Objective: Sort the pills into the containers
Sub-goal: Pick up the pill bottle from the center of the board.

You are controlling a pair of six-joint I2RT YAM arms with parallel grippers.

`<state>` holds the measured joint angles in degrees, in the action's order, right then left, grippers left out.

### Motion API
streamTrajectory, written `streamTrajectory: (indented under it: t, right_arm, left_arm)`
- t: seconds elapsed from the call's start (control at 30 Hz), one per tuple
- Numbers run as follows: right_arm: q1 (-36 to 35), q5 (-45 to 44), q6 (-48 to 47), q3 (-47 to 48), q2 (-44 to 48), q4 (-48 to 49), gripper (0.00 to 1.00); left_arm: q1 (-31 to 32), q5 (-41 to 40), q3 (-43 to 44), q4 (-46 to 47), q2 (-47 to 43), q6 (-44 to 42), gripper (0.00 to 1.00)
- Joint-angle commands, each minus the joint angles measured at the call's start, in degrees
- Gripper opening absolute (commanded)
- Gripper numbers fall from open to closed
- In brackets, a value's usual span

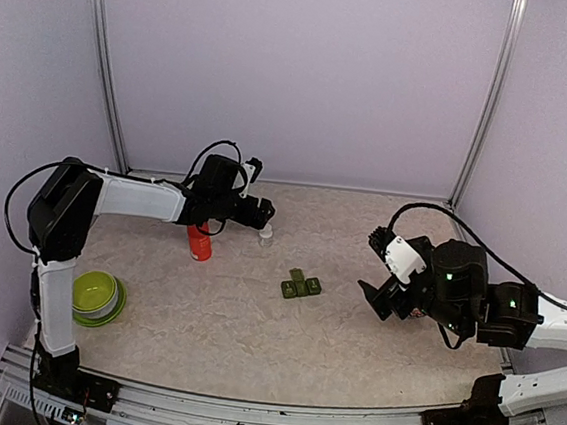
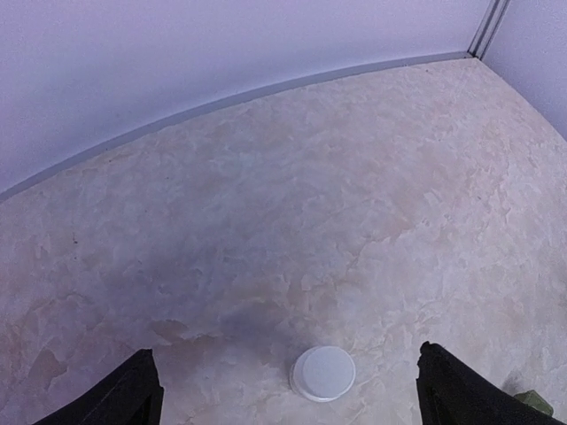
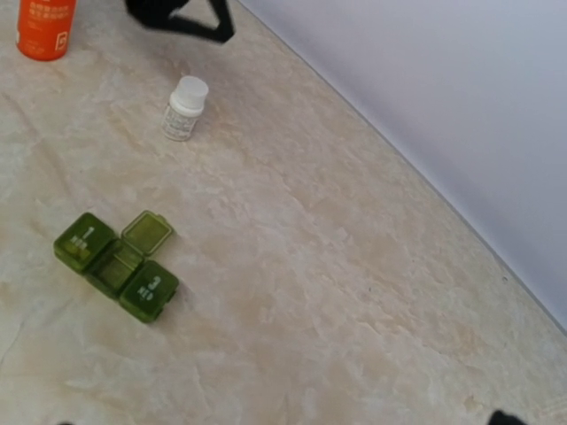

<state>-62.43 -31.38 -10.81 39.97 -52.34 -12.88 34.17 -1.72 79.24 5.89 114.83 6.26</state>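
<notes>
The containers (image 1: 301,286) are a dark green strip of three compartments in the middle of the table; in the right wrist view (image 3: 115,266) the middle lid stands open and the two outer lids are shut. No loose pills show. A small white-capped bottle (image 1: 266,236) stands upright to the far left of the strip. My left gripper (image 1: 266,214) hovers just above that bottle, open, with the white cap (image 2: 323,373) below its spread fingers (image 2: 120,398) and touching neither. My right gripper (image 1: 371,264) is open and empty, to the right of the strip.
A red cylindrical bottle (image 1: 199,242) stands left of the white bottle, under my left arm. A lime-green bowl (image 1: 97,297) sits at the near left. Lilac walls close the back and sides.
</notes>
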Motion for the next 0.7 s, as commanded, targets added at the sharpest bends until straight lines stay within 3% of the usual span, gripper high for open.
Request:
streamTrajectory:
  t: [0.0, 0.17, 0.67]
  right_arm:
    - [0.38, -0.66, 0.92, -0.82, -0.66, 2.05, 1.00]
    - [0.38, -0.21, 2.27, -1.01, -2.29, 1.85, 1.00]
    - [0.34, 0.15, 4.52, -2.35, -2.25, 1.46, 1.00]
  left_arm:
    - [0.90, 0.65, 2.15, -2.28, 2.36, -2.15, 0.96]
    - [1.04, -1.83, 4.12, -4.46, 4.54, -2.29, 0.91]
    - [2.29, 2.06, 7.02, -7.00, 9.13, -3.07, 0.73]
